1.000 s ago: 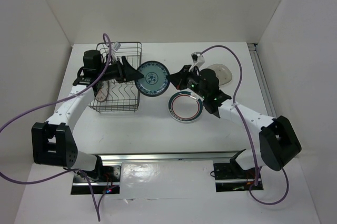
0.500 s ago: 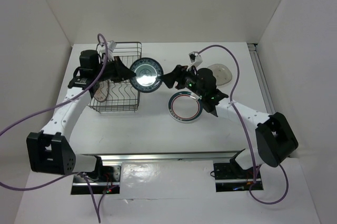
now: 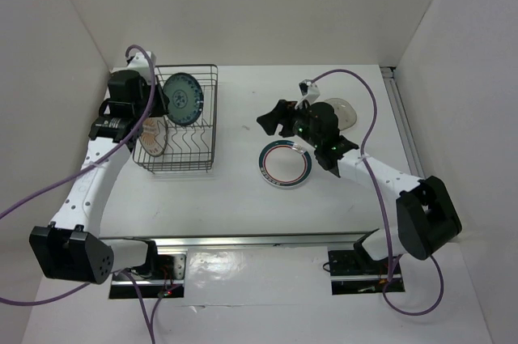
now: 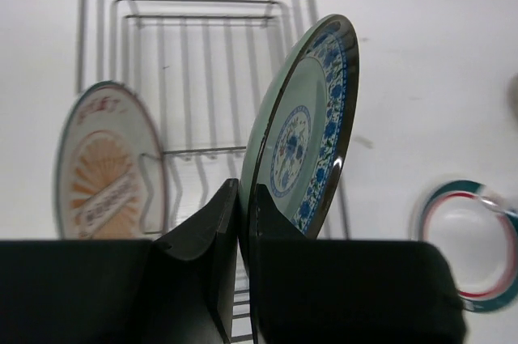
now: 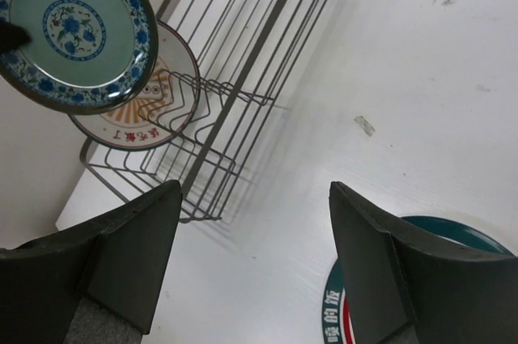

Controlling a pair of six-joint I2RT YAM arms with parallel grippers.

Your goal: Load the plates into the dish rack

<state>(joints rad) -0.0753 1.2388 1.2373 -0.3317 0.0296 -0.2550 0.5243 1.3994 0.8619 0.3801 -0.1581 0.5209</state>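
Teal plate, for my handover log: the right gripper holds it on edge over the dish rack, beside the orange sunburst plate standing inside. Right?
No: the left gripper holds the teal plate, as the left wrist view shows; the right gripper is open. The rest stands.

Left end effector (image 4: 244,192) clamped, right end effector (image 5: 255,190) spread

Light is bright, white and even in all three views, with glare only on the metal strip (image 3: 259,259) by the arm bases in the top view. The rack (image 5: 243,77) throws thin, soft-edged wire shadows onto the table (image 5: 421,77) in the right wrist view. In the left wrist view the teal plate (image 4: 303,129) is sharp, with a glint on its rim, while the ringed plate (image 4: 473,247) is blurred.
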